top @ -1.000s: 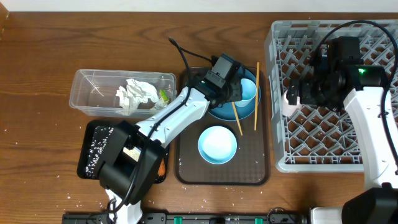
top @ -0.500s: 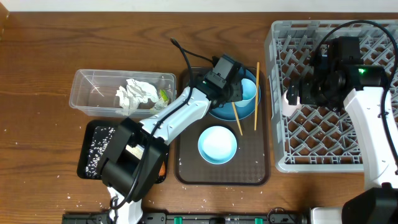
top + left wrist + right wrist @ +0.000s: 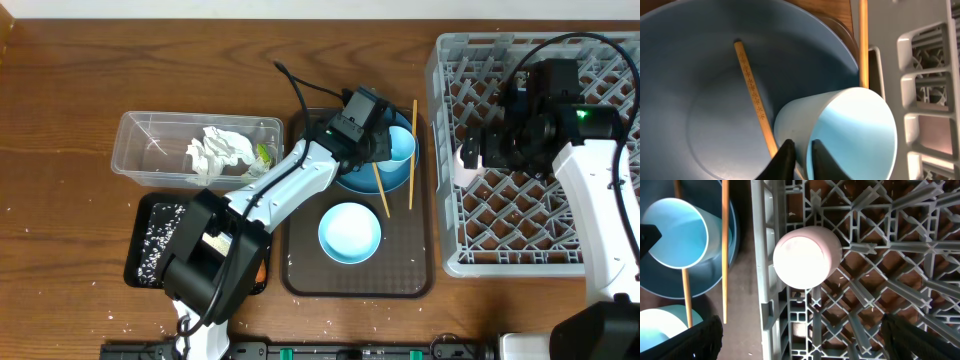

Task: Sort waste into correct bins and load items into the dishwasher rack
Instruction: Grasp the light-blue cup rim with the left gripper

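While I watch through the left wrist camera, the left hand (image 3: 802, 157) has its two fingers drawn nearly together, on either side of the wall of the light-blue cup (image 3: 850, 130) at the rim. That cup lies tipped on its side in the dark-blue plate (image 3: 705, 100), mouth facing the dishwasher rack (image 3: 530, 240). One chopstick (image 3: 755, 100) lies across the plate and runs under the cup's side; the other chopstick (image 3: 863, 40) lies over the plate's edge, on the rack side.

From overhead I see the plate on the brown tray (image 3: 300, 270), with the small light-blue bowl (image 3: 350, 232) just in front of it on the same tray.

The right hand (image 3: 802, 322) hangs over the rack with its fingers spread wide, gripping nothing. The pink cup (image 3: 802, 257) stands in the rack close to its tray-side wall.

Left of the brown tray, the clear tub (image 3: 135, 150) holds the crumpled napkin (image 3: 220, 152) and the green-and-white wrapper (image 3: 265, 155). The black tray (image 3: 140, 240) in front of it carries rice grains (image 3: 158, 240); both sit on the table (image 3: 60, 100).
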Robot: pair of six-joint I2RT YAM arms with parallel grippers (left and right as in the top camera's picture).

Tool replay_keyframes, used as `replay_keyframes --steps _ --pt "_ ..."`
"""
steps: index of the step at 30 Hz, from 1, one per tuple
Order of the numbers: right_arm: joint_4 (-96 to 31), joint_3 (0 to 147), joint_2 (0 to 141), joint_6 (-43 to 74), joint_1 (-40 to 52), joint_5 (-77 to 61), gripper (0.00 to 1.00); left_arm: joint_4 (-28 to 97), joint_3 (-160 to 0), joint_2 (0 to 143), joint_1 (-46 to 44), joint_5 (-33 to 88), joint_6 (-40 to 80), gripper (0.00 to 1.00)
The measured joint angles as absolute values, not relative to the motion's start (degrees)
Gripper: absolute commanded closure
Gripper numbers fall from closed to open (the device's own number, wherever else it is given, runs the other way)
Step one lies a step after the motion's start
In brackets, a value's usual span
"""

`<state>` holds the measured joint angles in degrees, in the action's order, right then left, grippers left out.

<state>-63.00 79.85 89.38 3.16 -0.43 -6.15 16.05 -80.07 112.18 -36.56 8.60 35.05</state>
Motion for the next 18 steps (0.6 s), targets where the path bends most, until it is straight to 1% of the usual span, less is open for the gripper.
replay_keyframes --steps 18 --pt "-63.0 79.85 89.38 3.16 -0.43 -6.15 0.01 15.33 -80.07 112.05 -36.56 5.96 34.94 0.9"
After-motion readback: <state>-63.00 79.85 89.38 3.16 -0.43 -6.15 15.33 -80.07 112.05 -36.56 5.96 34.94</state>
